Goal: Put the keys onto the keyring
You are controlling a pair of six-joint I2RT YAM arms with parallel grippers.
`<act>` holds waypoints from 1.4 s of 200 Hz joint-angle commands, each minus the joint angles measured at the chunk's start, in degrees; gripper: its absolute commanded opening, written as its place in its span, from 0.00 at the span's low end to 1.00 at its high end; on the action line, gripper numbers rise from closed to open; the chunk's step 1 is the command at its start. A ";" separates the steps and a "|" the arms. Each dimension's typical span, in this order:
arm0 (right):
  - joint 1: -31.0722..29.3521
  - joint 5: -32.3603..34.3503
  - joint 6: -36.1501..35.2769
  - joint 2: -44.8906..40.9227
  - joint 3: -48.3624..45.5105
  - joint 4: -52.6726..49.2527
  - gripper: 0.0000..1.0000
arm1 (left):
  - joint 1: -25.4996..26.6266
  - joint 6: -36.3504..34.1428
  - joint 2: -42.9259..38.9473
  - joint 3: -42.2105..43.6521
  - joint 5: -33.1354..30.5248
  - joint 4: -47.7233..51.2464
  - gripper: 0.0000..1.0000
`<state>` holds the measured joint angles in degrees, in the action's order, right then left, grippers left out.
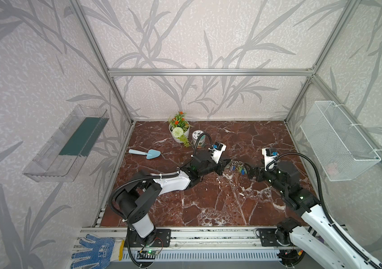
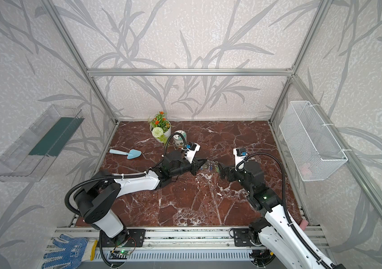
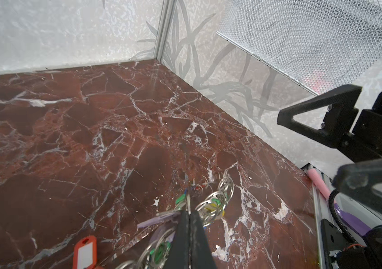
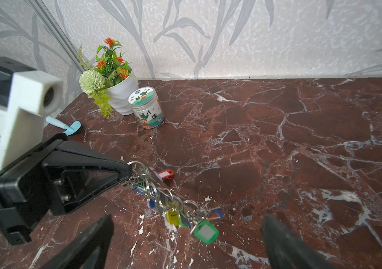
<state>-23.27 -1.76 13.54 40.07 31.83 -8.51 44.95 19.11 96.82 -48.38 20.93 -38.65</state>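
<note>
In both top views, looking steeply down from high above the front edge, taking in the whole bench (image 1: pixel 208 205). From the left wrist, close and low, facing the far right corner and mesh basket (image 3: pixel 301 35). From the right wrist, equally close, facing the back wall and flower pot (image 4: pixel 122 93). Sharing the keyring (image 4: pixel 159 195) across all four.

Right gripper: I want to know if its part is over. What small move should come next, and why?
Probably draw the right gripper straight back, clear of the keyring. Its jaws stand wide open on nothing, while the shut left gripper holds the keyring by one end. The keys, with the lilac tag, sit among its rings; whether they are threaded on, I cannot tell.
</note>
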 commanded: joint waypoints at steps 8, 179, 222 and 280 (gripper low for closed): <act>0.49 -0.64 0.13 -0.66 -0.90 -0.41 0.99 | 0.67 3.03 -0.55 4.19 2.25 -10.10 0.00; 5.07 11.72 8.26 4.61 0.61 7.42 0.99 | -8.94 14.55 -41.91 12.15 -54.22 36.23 0.95; 8.72 16.99 3.35 8.28 -7.40 21.10 0.99 | -12.35 4.47 -46.28 21.86 -78.96 28.15 0.99; 15.22 25.63 -6.20 15.81 -16.36 38.97 0.99 | -28.08 -3.07 -31.64 23.92 -75.74 13.74 0.99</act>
<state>-9.54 17.76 13.74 54.52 19.92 15.29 22.81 18.11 61.52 -24.91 -54.26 -16.64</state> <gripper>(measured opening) 0.990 0.992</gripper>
